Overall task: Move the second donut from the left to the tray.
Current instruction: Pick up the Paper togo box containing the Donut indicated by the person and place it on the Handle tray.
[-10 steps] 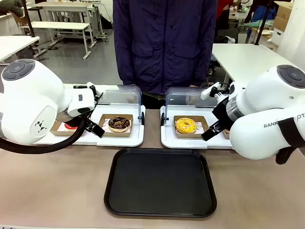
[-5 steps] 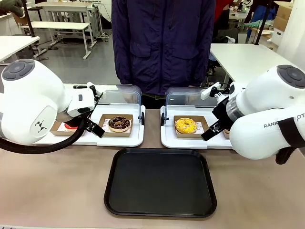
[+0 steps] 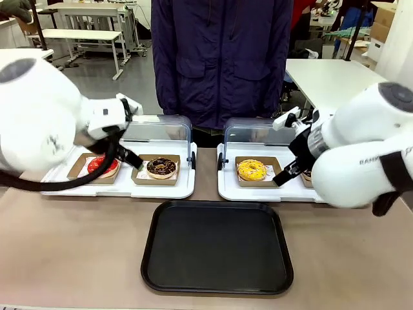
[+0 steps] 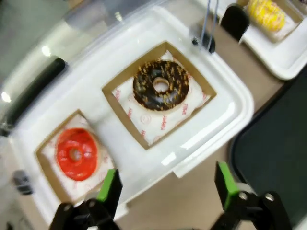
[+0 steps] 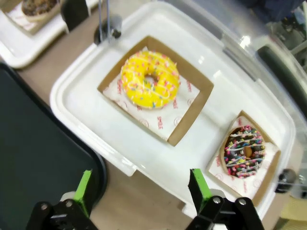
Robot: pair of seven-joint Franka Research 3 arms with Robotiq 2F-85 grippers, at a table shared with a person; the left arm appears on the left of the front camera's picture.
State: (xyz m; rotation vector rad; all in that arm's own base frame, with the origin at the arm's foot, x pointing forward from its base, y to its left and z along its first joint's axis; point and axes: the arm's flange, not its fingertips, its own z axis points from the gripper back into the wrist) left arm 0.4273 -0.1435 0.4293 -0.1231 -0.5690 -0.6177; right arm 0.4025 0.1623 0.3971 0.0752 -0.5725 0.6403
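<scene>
- Found far left on the desk: round dark chocolate-glazed ring donut with light specks [image 4: 160, 85], in a shallow square brown cardboard holder [image 4: 144, 139], 2nd from the left, just right of the red-glazed donut [image 4: 76, 153], inside a white plastic tray [image 4: 230, 103].
- Well apart from the large flat black rectangular tray [image 3: 217, 248], near and centre.
- Left tool [image 4: 168, 184]: spread wide, pinching nothing, hovering over the white tray's near rim.
- Right tool [image 5: 141, 189]: likewise spread, empty.
- Likely risks: smearing glaze by pinching donut instead of cardboard; clipping the raised clear lid [image 3: 166, 132]; tipping the holder if gripped by 1 thin wall.
</scene>
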